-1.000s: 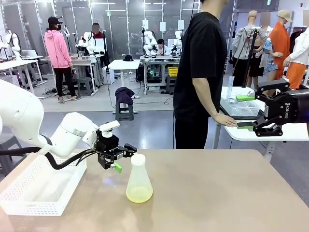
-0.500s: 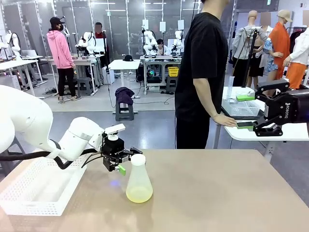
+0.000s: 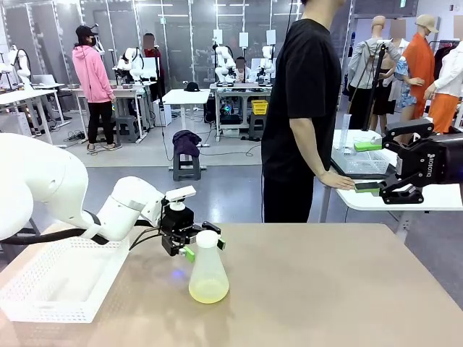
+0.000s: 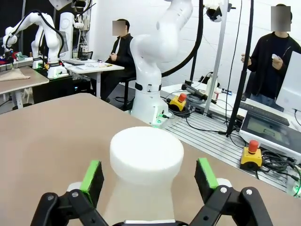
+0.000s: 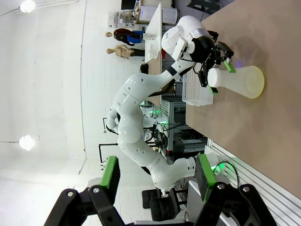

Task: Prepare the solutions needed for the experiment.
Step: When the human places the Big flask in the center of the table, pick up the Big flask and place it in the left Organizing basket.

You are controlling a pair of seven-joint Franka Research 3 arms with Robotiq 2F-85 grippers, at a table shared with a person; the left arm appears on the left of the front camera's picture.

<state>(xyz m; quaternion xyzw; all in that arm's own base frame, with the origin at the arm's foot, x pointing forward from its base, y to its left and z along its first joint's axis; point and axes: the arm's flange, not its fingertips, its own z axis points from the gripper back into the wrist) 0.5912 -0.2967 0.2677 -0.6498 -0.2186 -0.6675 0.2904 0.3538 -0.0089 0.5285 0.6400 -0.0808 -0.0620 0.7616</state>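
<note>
Standing on table (image 3: 325, 289): a tan top carrying the flask out in its middle, with a white perforated basket (image 3: 54, 278) at the near-left edge, behind the left arm.
Person (image 3: 300, 108): in a black shirt at the far side, well beyond both hands, one palm resting on a neighbouring white table.
Left arm (image 3: 51, 188): white, coming in low from the left side and reaching toward the table's middle.
Flask (image 3: 208, 273): clear and conical, upright on the table, pale yellow liquid pooled in its base; its neck rises into the left hand's gap.
Right hand (image 3: 367, 166): raised high off the right edge, well apart from the flask, fingers spread wide with nothing between them; in its own wrist view the green pads (image 5: 111, 172) stand far apart.
Left hand (image 3: 203, 247): level with the flask's top, fingers wide apart, one on either side of the neck and stopper; the left wrist view shows clear space between each green pad (image 4: 91, 175) and the stopper, so no grip.
Stopper (image 4: 146, 153): small, round, white, seated on the flask's neck, centred between the left hand's fingers and touching neither.
</note>
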